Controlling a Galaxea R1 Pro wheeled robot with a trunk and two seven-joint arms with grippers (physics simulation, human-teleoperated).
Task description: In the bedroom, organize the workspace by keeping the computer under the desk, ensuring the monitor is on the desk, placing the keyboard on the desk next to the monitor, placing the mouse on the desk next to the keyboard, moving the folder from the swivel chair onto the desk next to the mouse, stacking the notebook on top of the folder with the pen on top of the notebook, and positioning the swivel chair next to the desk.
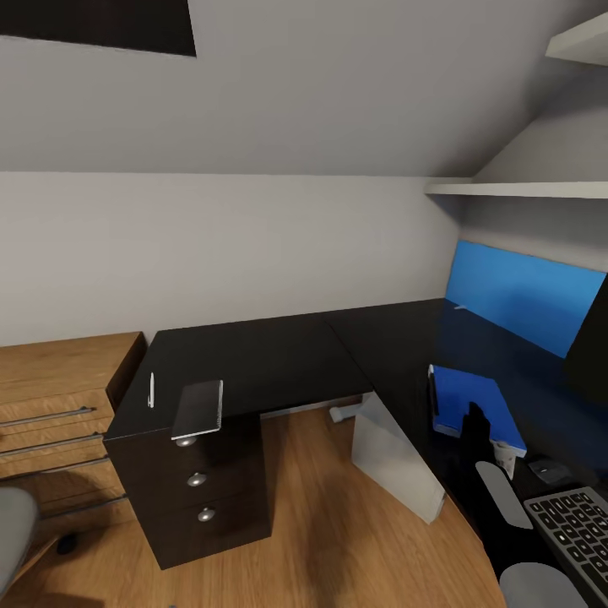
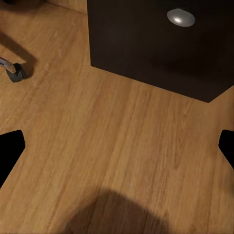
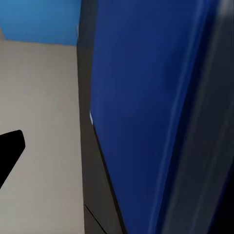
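The blue folder [image 1: 469, 397] lies on the right wing of the black desk [image 1: 279, 359], and its blue face [image 3: 141, 97] looms close in the right wrist view. My right gripper [image 1: 473, 426] stands at the folder's near edge. It looks open, with one fingertip [image 3: 9, 151] apart from the folder. The mouse [image 1: 547, 469] and keyboard [image 1: 578, 523] lie nearer me, with the monitor [image 1: 591, 338] at the right edge. On the desk's left end the grey notebook [image 1: 198, 408] overhangs the front edge, beside the white pen [image 1: 152, 390]. The computer [image 1: 393, 460] stands under the desk. My left gripper [image 2: 117, 151] hangs open over the floor.
A light wooden drawer cabinet [image 1: 59, 405] adjoins the desk's left end. The swivel chair's grey padding [image 1: 13, 528] shows at the lower left, and one caster [image 2: 14, 73] rests on the wood floor near the desk's drawer front [image 2: 181, 17]. A blue wall panel [image 1: 528, 295] and shelves sit behind the desk.
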